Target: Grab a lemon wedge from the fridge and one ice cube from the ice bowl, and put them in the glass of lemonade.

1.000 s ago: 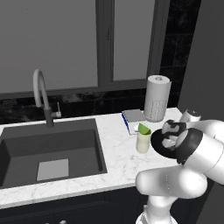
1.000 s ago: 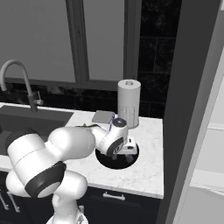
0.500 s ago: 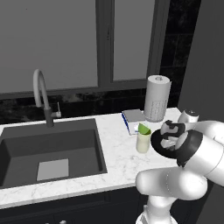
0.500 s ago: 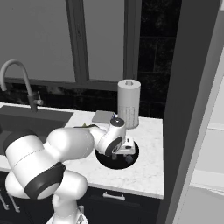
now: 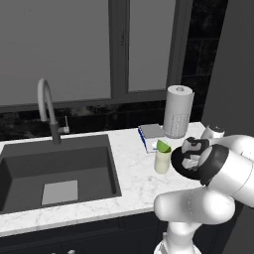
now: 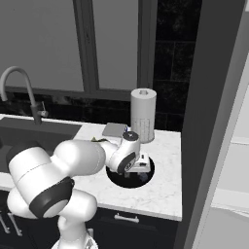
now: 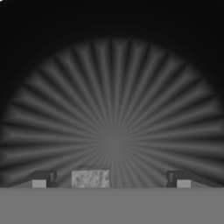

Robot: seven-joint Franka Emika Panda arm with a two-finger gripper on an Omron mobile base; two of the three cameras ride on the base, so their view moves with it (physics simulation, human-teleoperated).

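Between the spread fingers of the gripper (image 7: 111,179), nearer one finger, an ice cube (image 7: 90,178) lies on the ribbed floor of the ice bowl (image 6: 116,178). Beside the bowl on the marble surface (image 5: 134,178), the glass of lemonade (image 5: 161,160) carries the lemon wedge (image 5: 163,147).

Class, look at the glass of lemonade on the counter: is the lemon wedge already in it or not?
In. The lemon wedge sits at the rim of the glass of lemonade, poking above it, beside the sink.
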